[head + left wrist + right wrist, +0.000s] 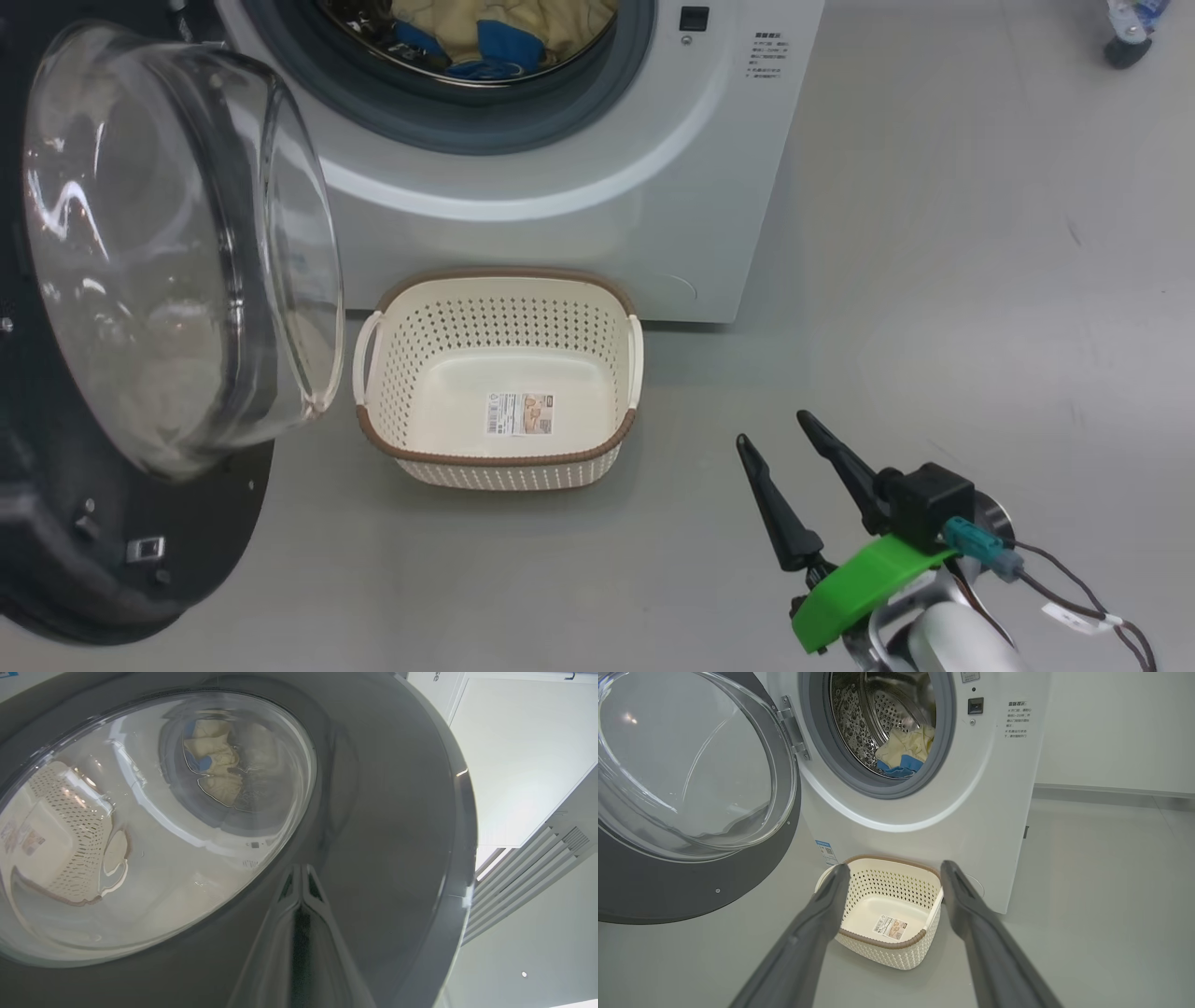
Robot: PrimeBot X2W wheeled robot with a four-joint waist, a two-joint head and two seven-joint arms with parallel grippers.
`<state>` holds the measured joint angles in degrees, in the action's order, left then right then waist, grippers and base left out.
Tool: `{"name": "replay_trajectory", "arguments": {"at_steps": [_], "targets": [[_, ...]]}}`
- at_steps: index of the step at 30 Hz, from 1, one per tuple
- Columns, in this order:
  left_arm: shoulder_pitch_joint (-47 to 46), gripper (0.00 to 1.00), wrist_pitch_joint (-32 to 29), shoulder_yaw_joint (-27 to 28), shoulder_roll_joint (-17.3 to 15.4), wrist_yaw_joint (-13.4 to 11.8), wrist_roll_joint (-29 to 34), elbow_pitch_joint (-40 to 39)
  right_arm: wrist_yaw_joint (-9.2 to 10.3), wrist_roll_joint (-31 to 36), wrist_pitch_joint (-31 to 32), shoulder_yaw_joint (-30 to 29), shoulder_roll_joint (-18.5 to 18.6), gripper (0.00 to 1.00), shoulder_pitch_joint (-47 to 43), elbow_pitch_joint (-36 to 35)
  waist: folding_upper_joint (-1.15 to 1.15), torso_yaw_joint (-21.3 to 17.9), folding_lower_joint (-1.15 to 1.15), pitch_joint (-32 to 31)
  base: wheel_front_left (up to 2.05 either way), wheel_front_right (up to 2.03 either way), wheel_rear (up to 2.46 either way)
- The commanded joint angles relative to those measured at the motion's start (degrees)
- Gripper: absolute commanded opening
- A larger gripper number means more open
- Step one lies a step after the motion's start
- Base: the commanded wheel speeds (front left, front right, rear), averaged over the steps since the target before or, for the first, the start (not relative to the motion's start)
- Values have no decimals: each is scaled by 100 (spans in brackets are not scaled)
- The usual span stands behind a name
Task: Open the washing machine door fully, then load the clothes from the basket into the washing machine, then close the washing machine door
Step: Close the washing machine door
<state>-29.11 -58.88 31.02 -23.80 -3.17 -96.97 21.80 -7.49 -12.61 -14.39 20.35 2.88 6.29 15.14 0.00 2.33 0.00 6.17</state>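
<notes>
Yellow clothes [551,19] in washer [579,187], basket [504,322] empty: loading done, closing next. L claw [299,877], pressed together at door [373,812], shd push it shut. R claw [773,427] spread, lower right.

The head view's top edge cuts the washing machine [597,187] across its drum opening [448,121], so the clothes [509,33] show only in part, prints too small to tell. The washing machine door [159,280] runs off the left edge. The left gripper [299,881], fingers drawn together, blurs against the door's dark rim. A finger [817,924] of the right gripper [895,875] hides 1 corner of the basket [896,891]; its label [890,927] is unreadable.
</notes>
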Motion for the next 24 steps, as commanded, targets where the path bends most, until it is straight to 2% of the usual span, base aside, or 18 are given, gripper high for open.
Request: {"name": "replay_trajectory", "arguments": {"at_steps": [1, 9, 13, 24], "targets": [[-124, 0, -18, 116, -250, -7, -59, -276, 0, -50, -60, 79, -1, 100, 107, -206, 0, -30, 0, -16, 0, 0, 0], [-248, 0, 143, 5, 173, 87, -94, -478, 0, -101, -60, 92, -1, 100, 95, -249, 0, -190, 0, -21, 0, 0, 0], [-317, 0, 300, -113, 479, 209, -46, -530, 0, -147, -61, 108, -1, 100, 97, -268, 0, -321, 0, -38, 0, 0, 0], [-380, 0, 781, -244, 1058, 506, 135, -471, 0, -147, -61, 117, -1, 100, 56, -264, 0, -678, 0, -101, 0, 0, 0]]}}
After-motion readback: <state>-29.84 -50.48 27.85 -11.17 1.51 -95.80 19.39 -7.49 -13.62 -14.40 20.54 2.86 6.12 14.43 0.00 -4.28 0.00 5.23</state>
